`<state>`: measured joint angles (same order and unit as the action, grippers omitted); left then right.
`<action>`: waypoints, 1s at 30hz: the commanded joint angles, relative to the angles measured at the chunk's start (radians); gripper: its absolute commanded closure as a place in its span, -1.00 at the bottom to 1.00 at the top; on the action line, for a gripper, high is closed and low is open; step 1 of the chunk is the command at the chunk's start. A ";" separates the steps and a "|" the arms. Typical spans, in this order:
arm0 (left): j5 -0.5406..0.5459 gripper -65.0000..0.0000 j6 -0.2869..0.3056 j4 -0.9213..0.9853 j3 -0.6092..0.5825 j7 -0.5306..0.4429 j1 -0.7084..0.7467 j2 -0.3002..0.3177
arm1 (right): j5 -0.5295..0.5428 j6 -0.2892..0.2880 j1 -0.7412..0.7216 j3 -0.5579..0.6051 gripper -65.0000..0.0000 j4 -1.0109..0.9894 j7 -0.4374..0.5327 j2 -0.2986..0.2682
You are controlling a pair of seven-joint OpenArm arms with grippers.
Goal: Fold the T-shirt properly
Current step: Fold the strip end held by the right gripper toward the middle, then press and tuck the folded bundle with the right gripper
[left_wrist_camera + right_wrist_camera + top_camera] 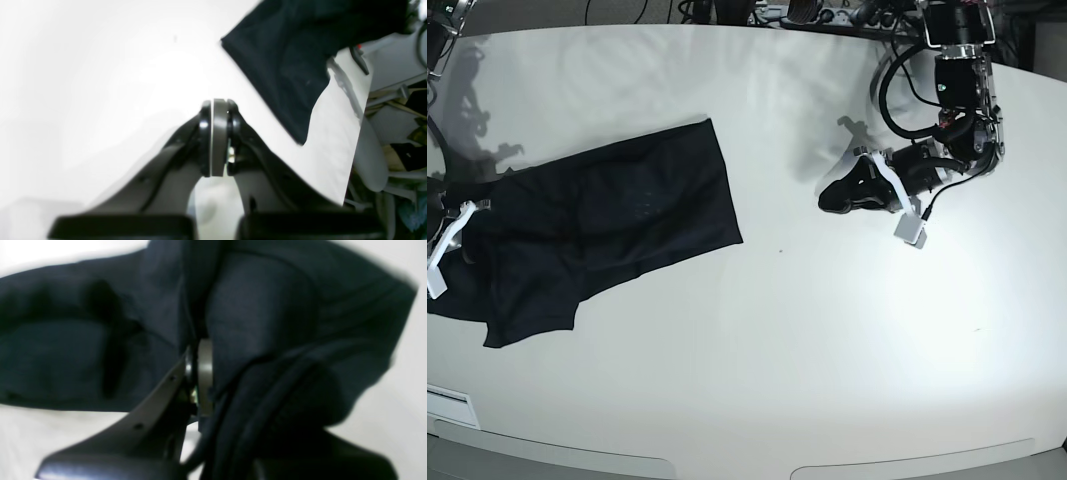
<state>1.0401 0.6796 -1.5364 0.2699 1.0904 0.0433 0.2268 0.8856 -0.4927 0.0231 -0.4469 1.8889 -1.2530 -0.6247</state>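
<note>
The T-shirt lies spread, mostly flat, on the left part of the white bench in the base view, one end trailing off toward the left edge. The step in hand looks like the first pick-up: the right gripper sits at that far left end with black cloth bunched thickly around its jaws, which are closed on a fold of fabric — one pale pad shows, the other is buried in cloth. Of the right arm the base view shows only a small white part at the frame's left edge, high over the garment.

The left gripper has its jaws pressed together with nothing between them. It hangs over bare bench well apart from the shirt, the arm bent at the bench's far right corner with the wrist angled down toward the surface; its camera catches one dark corner of the shirt at upper right.

Next, I judge, the pinched end wants carrying across the body of the shirt, while the idle arm would need to open and reach in to take a matching edge — otherwise the fold goes crooked
</note>
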 commanded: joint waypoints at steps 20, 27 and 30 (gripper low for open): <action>-0.042 1.00 0.001 -0.014 -0.126 -0.047 0.048 0.008 | 0.199 -0.087 0.077 -0.005 1.00 0.236 0.026 0.410; -0.034 1.00 0.001 -0.014 -0.126 -0.046 0.047 0.009 | 0.187 -0.153 0.117 0.150 0.13 0.235 0.031 0.491; -0.034 1.00 0.001 -0.014 -0.126 -0.046 0.048 0.011 | 0.182 -0.188 0.112 0.274 -0.48 0.235 0.030 0.482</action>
<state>0.9909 0.6819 -1.5391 0.1440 1.0439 0.0963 0.2314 1.0435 -0.6785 0.1486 -0.1673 2.1101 -1.2484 -0.1345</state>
